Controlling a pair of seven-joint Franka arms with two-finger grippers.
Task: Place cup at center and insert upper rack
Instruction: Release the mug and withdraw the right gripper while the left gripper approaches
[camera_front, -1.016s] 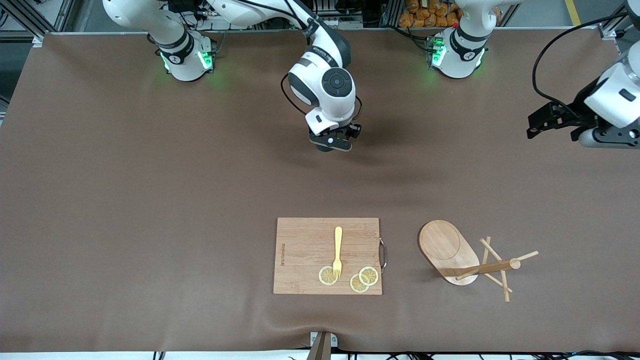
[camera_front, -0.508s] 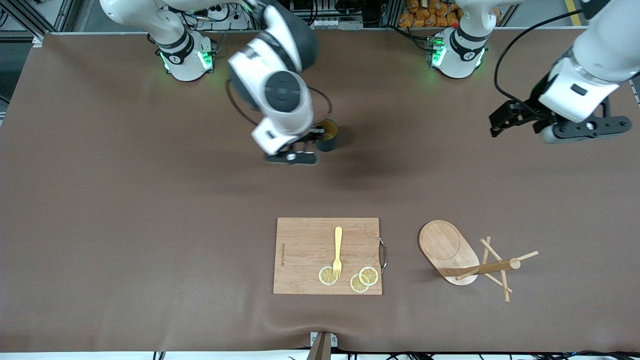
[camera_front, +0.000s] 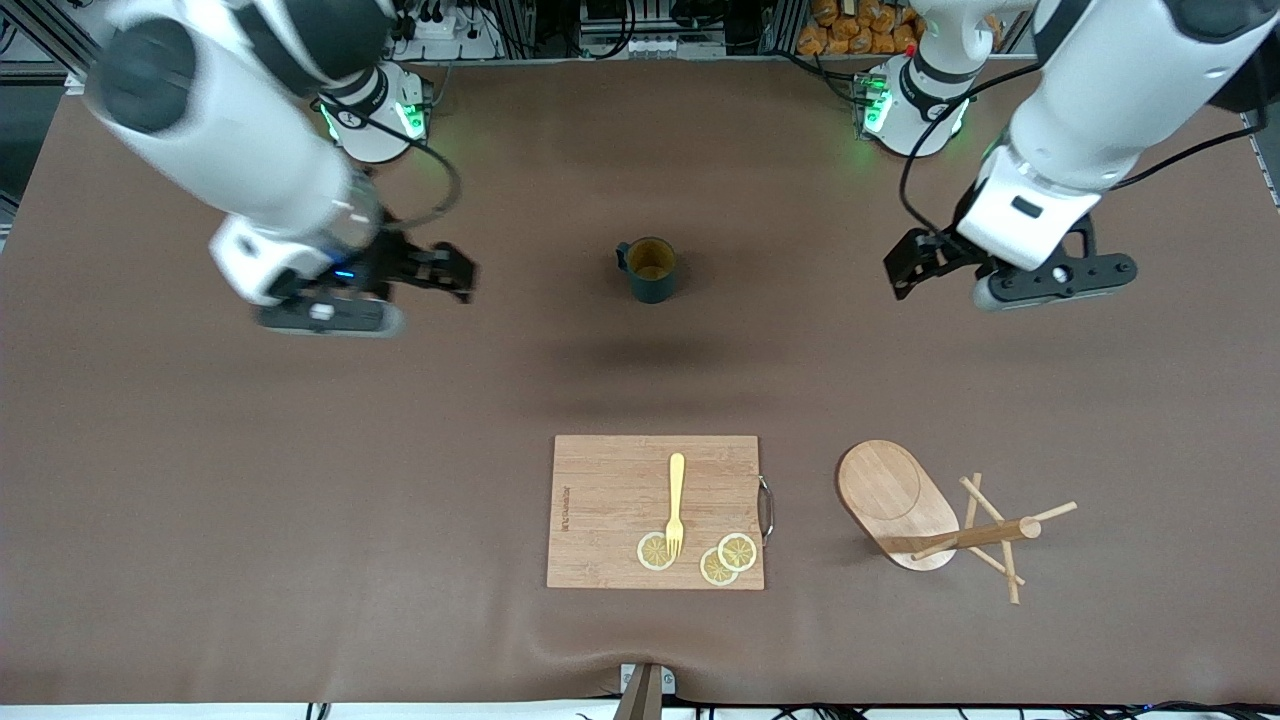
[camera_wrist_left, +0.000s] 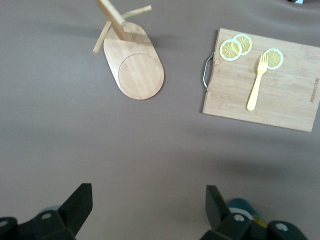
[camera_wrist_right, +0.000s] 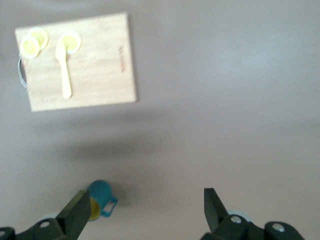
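Right end effector has swung away, open and empty, leaving glossy round cup upright; left end effector open, empty.

Dark teal cup upright at table centre; wooden upper rack standing beside cutting board.

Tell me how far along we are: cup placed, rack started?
Done: the cup stands upright mid-table, free of both claws. In hand: nothing; the right claw is open, off toward its own end, and the left claw hangs open over bare table. Left: the upper rack stands upright beside the cutting board, untouched.
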